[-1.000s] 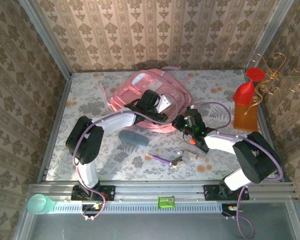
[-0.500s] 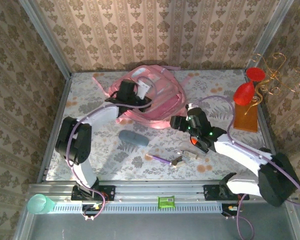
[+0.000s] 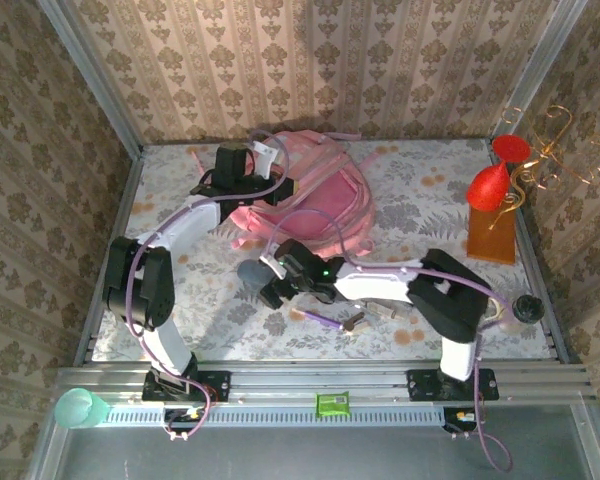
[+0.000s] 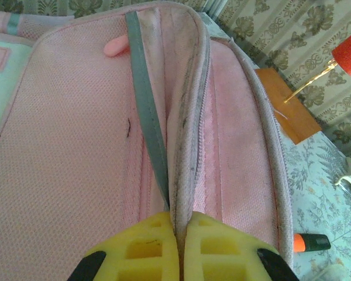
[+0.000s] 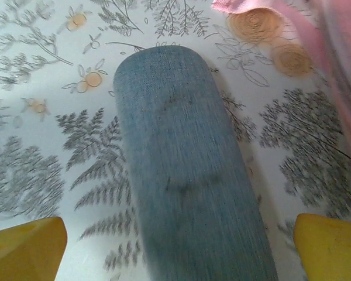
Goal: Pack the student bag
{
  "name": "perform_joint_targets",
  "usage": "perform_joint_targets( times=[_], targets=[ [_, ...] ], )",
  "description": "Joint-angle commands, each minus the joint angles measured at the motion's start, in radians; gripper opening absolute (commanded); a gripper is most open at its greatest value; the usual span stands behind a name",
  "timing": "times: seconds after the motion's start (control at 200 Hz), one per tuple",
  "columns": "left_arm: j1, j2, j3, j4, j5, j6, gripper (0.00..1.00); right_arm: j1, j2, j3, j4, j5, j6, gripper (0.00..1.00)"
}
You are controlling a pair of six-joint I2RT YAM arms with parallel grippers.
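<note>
The pink backpack lies at the far edge of the table, about midway along it, slumped on its side with a strap trailing toward the far left corner. My left gripper is clenched on the rim of the backpack's open mouth. The two yellow pads are pressed together, with the pink fabric and a grey strip of trim pinched between them, beside the zipper.

My right gripper is spread wide, low over the middle of the table on the near side of the backpack. A blue denim pencil case lies flat between its fingers, and there is a gap on each side, so I am grasping nothing there. The pencil case sits just beside the backpack's near edge.

A purple pen lies toward the near edge. An orange marker lies on the cloth to the near right of the backpack.
</note>
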Motion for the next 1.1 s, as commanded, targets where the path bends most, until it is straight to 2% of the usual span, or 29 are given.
perform_joint_targets(
  times=[0.0, 0.07, 0.15, 0.185, 0.26, 0.35, 0.48, 0.57, 0.645, 0.755, 0.85, 0.995, 1.095],
  targets=[
    [-0.002, -0.031, 0.046, 0.010, 0.071, -0.006, 0.00, -0.006, 0.088, 0.084, -0.053, -0.016, -0.076, 0.99],
    [-0.002, -0.035, 0.048, 0.007, 0.069, -0.002, 0.00, -0.008, 0.123, 0.109, -0.068, -0.045, -0.080, 0.92],
    [-0.003, -0.035, 0.050, -0.002, 0.062, 0.006, 0.00, -0.008, 0.124, 0.112, -0.071, -0.064, -0.071, 0.75],
    [-0.002, -0.033, 0.052, -0.007, 0.060, 0.008, 0.00, -0.008, 0.111, 0.099, -0.065, -0.063, -0.064, 0.62],
    [-0.003, -0.035, 0.054, -0.008, 0.056, 0.009, 0.00, -0.011, 0.046, 0.057, -0.055, -0.058, -0.045, 0.42],
    [-0.003, -0.037, 0.059, -0.011, 0.055, 0.004, 0.00, -0.021, -0.092, -0.032, -0.046, -0.067, -0.009, 0.32],
    [-0.002, -0.049, 0.070, -0.033, 0.045, 0.009, 0.00, -0.111, -0.342, -0.207, -0.038, -0.051, 0.113, 0.28],
    [-0.001, -0.065, 0.067, -0.030, 0.052, 0.007, 0.00, -0.266, -0.467, -0.305, -0.002, -0.111, 0.254, 0.27],
    [-0.001, -0.073, 0.070, -0.016, 0.071, -0.002, 0.00, -0.365, -0.506, -0.324, 0.035, -0.137, 0.366, 0.28],
    [-0.001, -0.069, 0.084, 0.013, 0.096, -0.037, 0.00, -0.444, -0.423, -0.207, -0.037, -0.089, 0.567, 0.29],
    [-0.003, -0.056, 0.117, 0.035, 0.112, -0.080, 0.00, -0.482, -0.314, -0.121, -0.012, -0.084, 0.710, 0.31],
    [-0.007, -0.028, 0.207, 0.048, 0.154, -0.147, 0.00, -0.484, -0.156, 0.027, 0.113, -0.058, 0.857, 0.32],
    [-0.010, -0.015, 0.254, 0.071, 0.151, -0.192, 0.00, -0.457, -0.013, 0.194, 0.123, -0.022, 0.944, 0.42]
  ],
)
